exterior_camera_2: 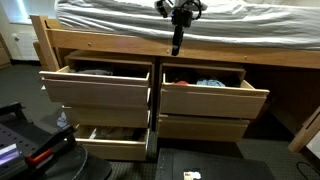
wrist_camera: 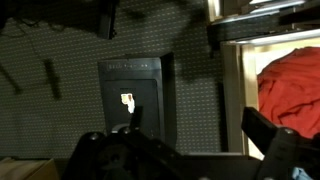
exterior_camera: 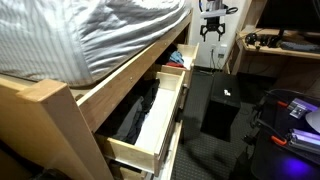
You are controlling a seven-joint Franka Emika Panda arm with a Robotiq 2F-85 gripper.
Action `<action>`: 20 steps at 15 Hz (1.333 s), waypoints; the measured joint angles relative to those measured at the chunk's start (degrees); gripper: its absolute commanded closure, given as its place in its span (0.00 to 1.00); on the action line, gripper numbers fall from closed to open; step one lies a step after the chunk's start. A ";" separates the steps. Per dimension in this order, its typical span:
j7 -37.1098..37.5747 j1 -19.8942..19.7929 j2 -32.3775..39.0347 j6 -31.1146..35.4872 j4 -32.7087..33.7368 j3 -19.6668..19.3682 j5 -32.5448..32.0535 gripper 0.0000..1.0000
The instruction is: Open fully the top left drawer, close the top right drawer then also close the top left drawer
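The top left drawer [exterior_camera_2: 95, 88] is pulled out, and black clothing lies in it [exterior_camera: 143, 110]. The top right drawer [exterior_camera_2: 212, 92] also stands out, with blue and reddish items inside [exterior_camera: 180, 57]. A red cloth in it shows at the right edge of the wrist view [wrist_camera: 292, 88]. My gripper [exterior_camera_2: 178, 42] hangs open and empty in front of the bed rail, above the left part of the top right drawer. It is small at the back in an exterior view [exterior_camera: 211, 28]. In the wrist view its fingers stand wide apart [wrist_camera: 200, 128] over a black box and the open drawer's edge.
The lower left drawer [exterior_camera_2: 112, 143] is open too, with pale fabric in it. A black box [wrist_camera: 135, 100] stands on the floor in front of the drawers [exterior_camera: 222, 105]. The striped mattress [exterior_camera: 90, 35] overhangs above. Gear with red parts sits nearby [exterior_camera: 295, 108].
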 measured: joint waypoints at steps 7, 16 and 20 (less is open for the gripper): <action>-11.95 -2.65 9.32 -13.37 4.97 -4.11 -3.06 0.00; -5.48 -1.81 16.96 -4.21 4.68 -3.46 1.99 0.00; -0.92 -1.84 28.13 13.21 5.36 -3.41 4.87 0.00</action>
